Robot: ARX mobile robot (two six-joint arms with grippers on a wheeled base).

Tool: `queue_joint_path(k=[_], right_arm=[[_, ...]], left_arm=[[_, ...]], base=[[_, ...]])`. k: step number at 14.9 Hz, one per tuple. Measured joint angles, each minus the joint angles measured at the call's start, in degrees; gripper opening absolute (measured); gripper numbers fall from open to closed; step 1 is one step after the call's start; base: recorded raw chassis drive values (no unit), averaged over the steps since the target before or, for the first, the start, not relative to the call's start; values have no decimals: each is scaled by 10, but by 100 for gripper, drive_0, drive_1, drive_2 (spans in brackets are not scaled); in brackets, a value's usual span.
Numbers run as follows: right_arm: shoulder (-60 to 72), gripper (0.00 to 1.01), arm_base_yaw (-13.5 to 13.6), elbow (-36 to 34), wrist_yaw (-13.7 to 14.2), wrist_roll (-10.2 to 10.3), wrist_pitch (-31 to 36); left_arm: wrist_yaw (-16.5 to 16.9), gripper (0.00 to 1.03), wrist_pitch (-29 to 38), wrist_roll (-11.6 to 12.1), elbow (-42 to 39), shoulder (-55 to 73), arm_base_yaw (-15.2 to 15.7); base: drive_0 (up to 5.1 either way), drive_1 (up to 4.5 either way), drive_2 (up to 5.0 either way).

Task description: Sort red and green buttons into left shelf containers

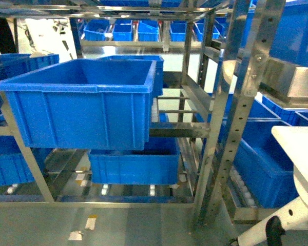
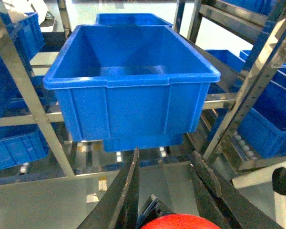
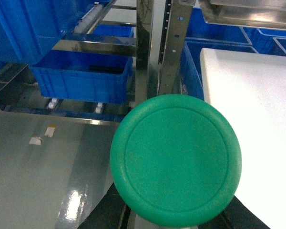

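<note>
While the left gripper (image 2: 169,183) held the red button (image 2: 178,222) between its fingers, facing the upper blue bin (image 2: 133,78), the green button (image 3: 175,159) sat clamped in the right gripper (image 3: 174,217), cap twd cam, by the white table (image 3: 257,129)

A deep blue bin (image 2: 133,90) sits on the metal shelf (image 2: 28,95), open top toward the camera, its inside bare. A second blue bin (image 2: 128,19) stands just behind it, and another (image 2: 143,141) shows under its base. More blue bins (image 2: 269,129) fill the racks on either side. At the bottom edge, the left hand (image 2: 167,191) shows two dark fingers (image 2: 128,191) spread either side of a red cap (image 2: 181,222), over the grey floor (image 2: 52,200).
</note>
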Motion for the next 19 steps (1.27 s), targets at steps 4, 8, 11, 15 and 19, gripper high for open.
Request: queue_joint_path(k=[4,8,11,15,19], right_arm=[[0,25,0,0,0,0,0],[0,25,0,0,0,0,0],[0,25,0,0,0,0,-1],[0,25,0,0,0,0,0],[0,25,0,0,0,0,0]], left_arm=[[0,30,0,0,0,-1,1],[0,30,0,0,0,-1,0],[0,30,-1,0,0,-1,0],[0,30,1,0,0,0,0],[0,30,0,0,0,0,0]], base=[[-499,237,237],[-499,237,237],[-501,235,235],[-502,234,234],[-493,243,243]])
